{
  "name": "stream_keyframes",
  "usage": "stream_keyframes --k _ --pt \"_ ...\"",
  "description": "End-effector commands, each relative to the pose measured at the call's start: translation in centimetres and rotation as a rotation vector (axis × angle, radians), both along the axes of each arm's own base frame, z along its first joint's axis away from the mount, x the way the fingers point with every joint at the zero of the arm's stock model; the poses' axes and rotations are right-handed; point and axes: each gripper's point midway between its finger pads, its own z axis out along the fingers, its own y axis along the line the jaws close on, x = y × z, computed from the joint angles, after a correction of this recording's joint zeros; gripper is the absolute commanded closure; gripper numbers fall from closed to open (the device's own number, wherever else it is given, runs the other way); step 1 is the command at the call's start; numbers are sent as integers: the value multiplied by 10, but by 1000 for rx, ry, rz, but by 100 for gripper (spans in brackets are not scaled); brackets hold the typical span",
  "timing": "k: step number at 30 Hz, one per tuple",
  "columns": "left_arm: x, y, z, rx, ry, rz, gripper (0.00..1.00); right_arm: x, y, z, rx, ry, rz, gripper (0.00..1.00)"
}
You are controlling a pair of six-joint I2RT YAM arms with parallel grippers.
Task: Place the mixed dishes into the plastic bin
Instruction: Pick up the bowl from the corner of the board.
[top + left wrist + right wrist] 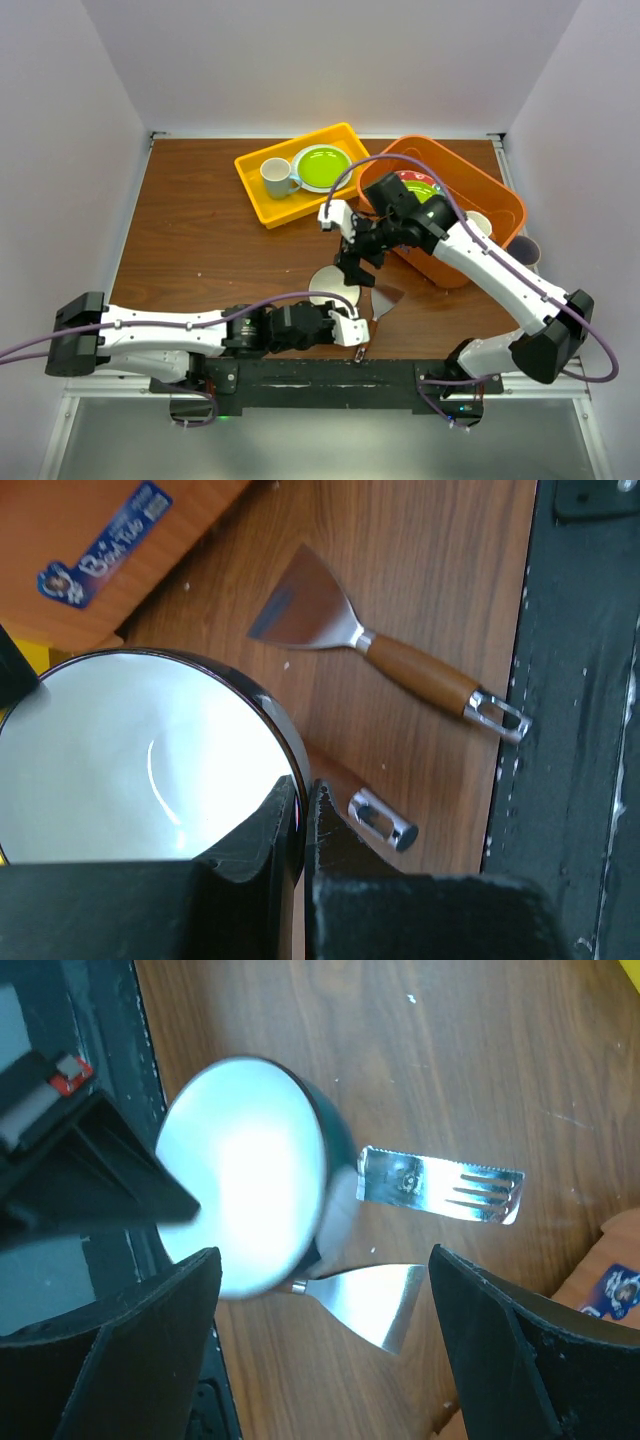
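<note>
left gripper (303,805) pinches near rim of dark-teal bowl (328,283), centre-bottom of overhead frame; right gripper (322,1260) spread just above it; we place orange bin (497,200) up and right, nearer right arm.

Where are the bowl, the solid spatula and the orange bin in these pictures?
bowl (130,770): left wrist view, on its cream inside.
solid spatula (310,610): left wrist view, on its metal blade.
orange bin (492,192): top view, on its far right wall.
</note>
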Motion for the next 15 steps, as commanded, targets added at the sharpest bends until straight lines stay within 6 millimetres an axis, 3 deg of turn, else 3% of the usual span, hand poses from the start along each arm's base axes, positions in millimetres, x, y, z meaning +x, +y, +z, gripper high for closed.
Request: stream_keyframes --k 1,6,9,10,12,13,15 --pt "5 -34 65 -180 -48 -13 100 16 7 10 -94 -173 -58 11" --pt "5 -39 76 -202 -33 0 100 32 1 -2 -229 -309 -115 13" --pt "6 -39 81 -215 -30 13 100 38 -4 -6 -287 -369 -130 28" --pt "7 -39 81 -215 -30 16 100 39 -3 -3 -285 -379 -132 45" --pt "8 -40 83 -221 -28 24 100 38 -2 -1 -279 -384 -131 65" --pt "7 -37 77 -190 -23 26 100 38 -2 1 -274 -384 -130 80" --pt "9 -37 79 -192 -22 39 100 37 -2 1 -275 -379 -128 97"
